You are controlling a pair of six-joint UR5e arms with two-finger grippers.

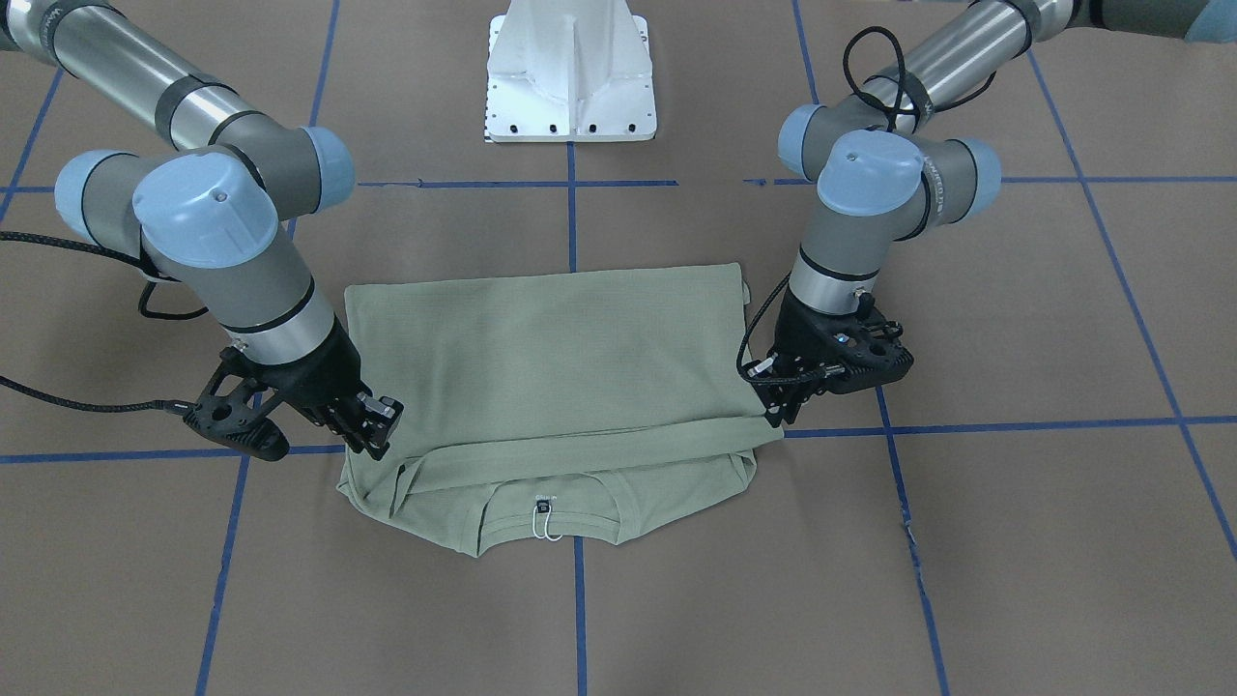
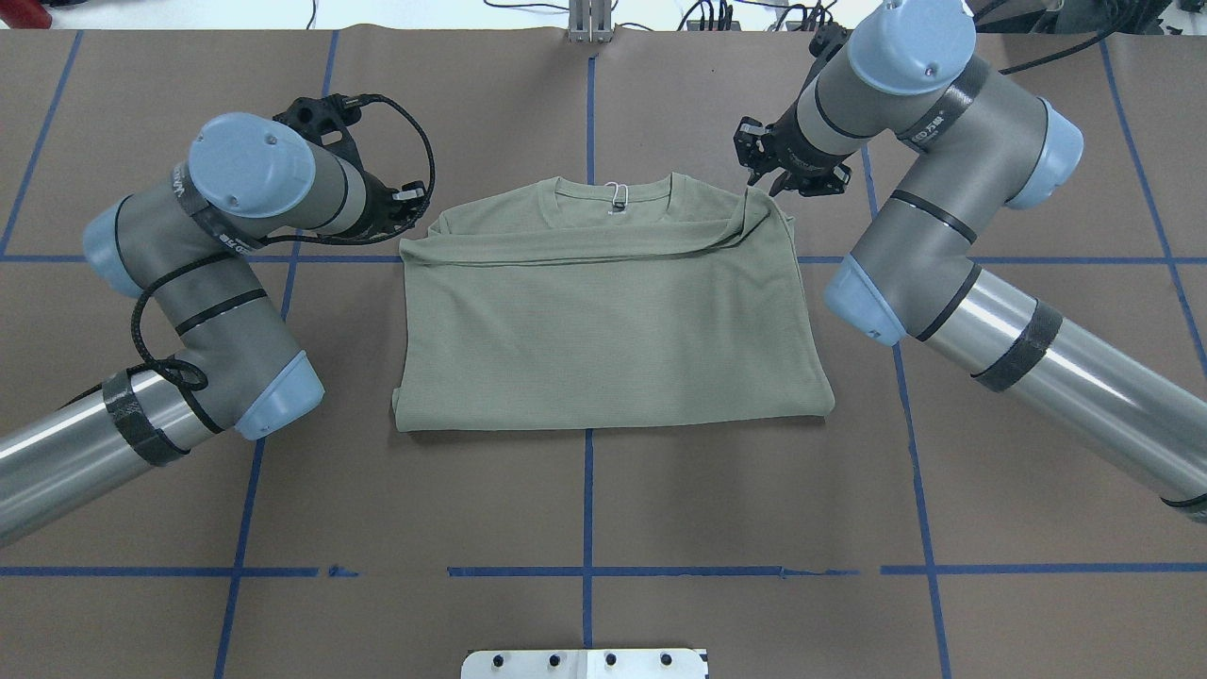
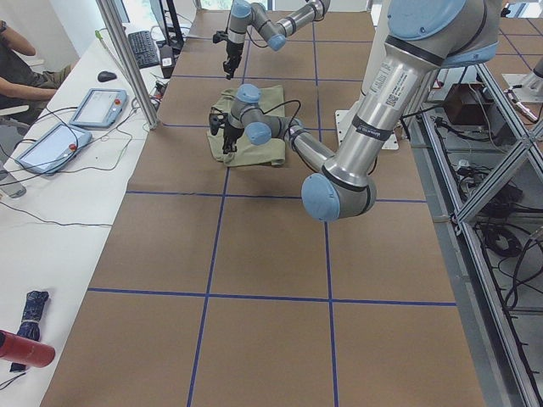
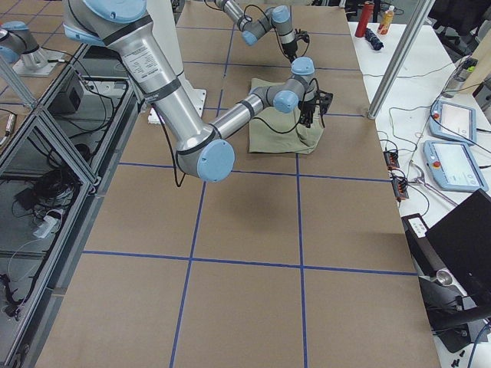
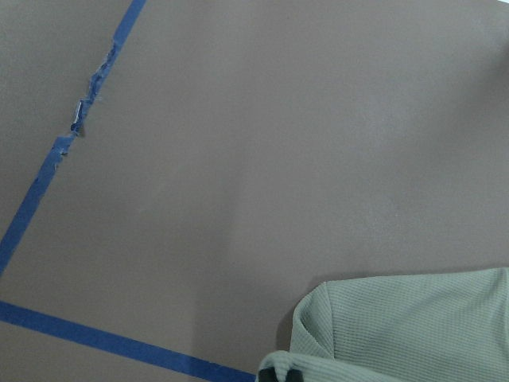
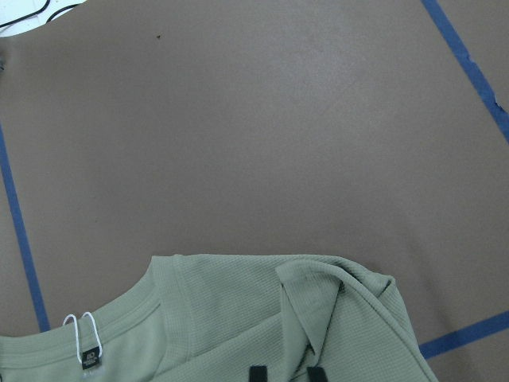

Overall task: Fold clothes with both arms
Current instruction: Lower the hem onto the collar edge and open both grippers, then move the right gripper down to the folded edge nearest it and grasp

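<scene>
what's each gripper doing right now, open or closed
Left gripper: at a corner of the folded shirt; open or shut cannot be told.
Right gripper: fingertips apart over the folded edge, open.

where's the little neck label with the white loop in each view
Exterior front-facing: neck label at bottom centre, on the collar's near edge.
Overhead exterior: neck label at top centre, at the shirt's far edge.
Exterior left: too small to tell.
Exterior right: too small to tell.
Left wrist-mounted: not in view.
Right wrist-mounted: neck label at bottom left.
Shared landmark: the blue tape line running to the collar.
</scene>
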